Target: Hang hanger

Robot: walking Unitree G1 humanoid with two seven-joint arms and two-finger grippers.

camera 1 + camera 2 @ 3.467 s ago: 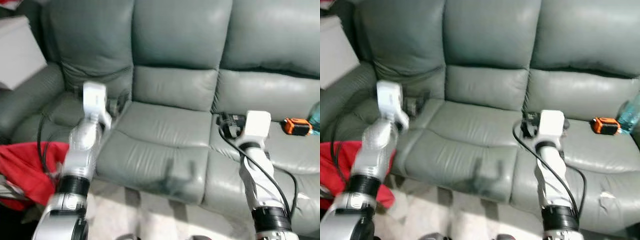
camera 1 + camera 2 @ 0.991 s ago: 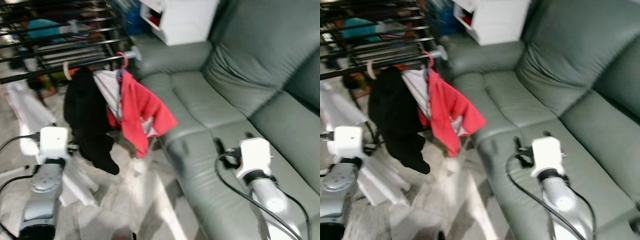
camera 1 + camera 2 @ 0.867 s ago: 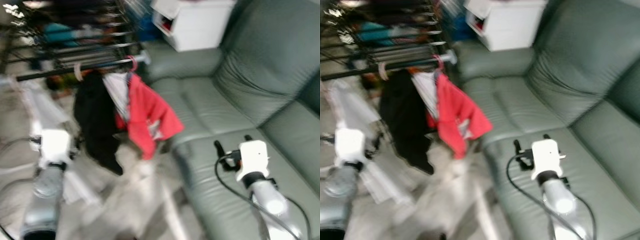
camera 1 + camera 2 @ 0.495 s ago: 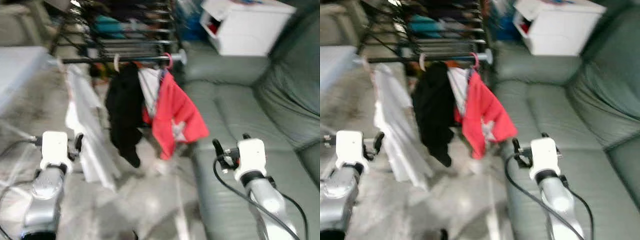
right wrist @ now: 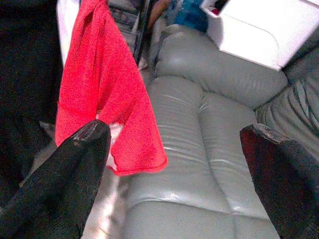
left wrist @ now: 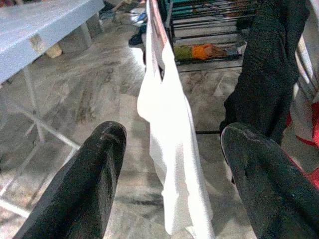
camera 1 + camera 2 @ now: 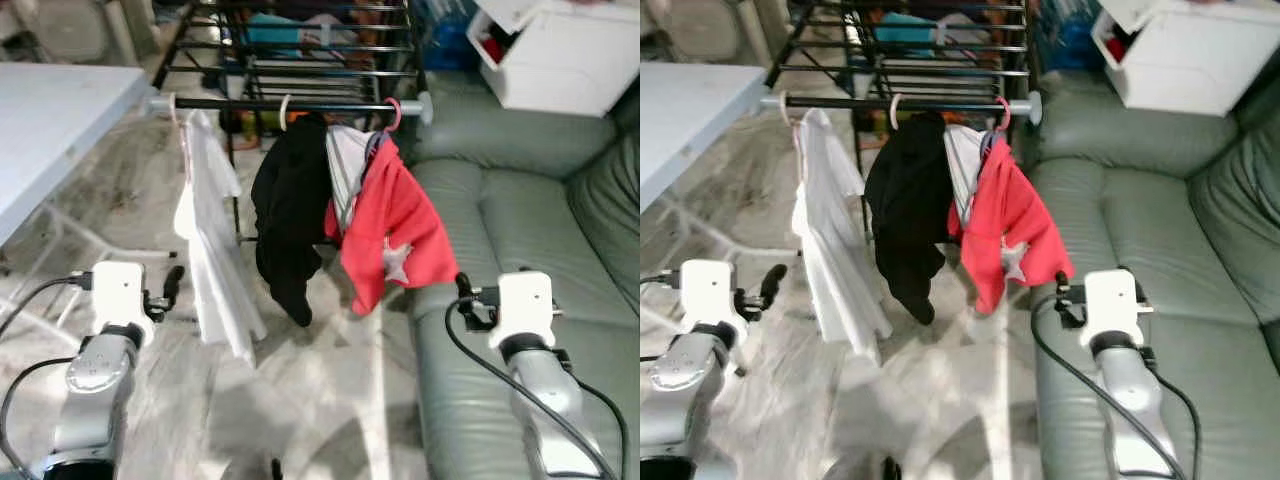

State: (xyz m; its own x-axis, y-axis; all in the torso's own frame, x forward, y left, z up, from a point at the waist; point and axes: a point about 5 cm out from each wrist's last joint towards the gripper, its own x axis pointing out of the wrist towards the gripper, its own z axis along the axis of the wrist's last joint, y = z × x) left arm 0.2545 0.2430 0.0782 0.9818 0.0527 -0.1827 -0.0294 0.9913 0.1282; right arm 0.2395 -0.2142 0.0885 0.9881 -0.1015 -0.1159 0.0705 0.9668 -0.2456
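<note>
White shirt [image 7: 210,250], black garment [image 7: 290,220] and red garment [image 7: 395,225] hang on the rail [image 7: 290,103]; left gripper [image 6: 172,149] and right gripper [image 5: 174,144] hover spread, empty.

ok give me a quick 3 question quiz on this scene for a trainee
1. True or false: the left claw is shut on a hanger.
2. Which garment on the rail hangs nearest the sofa? A white shirt B black top C red top
3. Fill in: the right claw is open and holds ____.

Key: 1 false, both claws are open and empty. 2 C, the red top; the white shirt is farthest, the black top between. 3 nothing.
</note>
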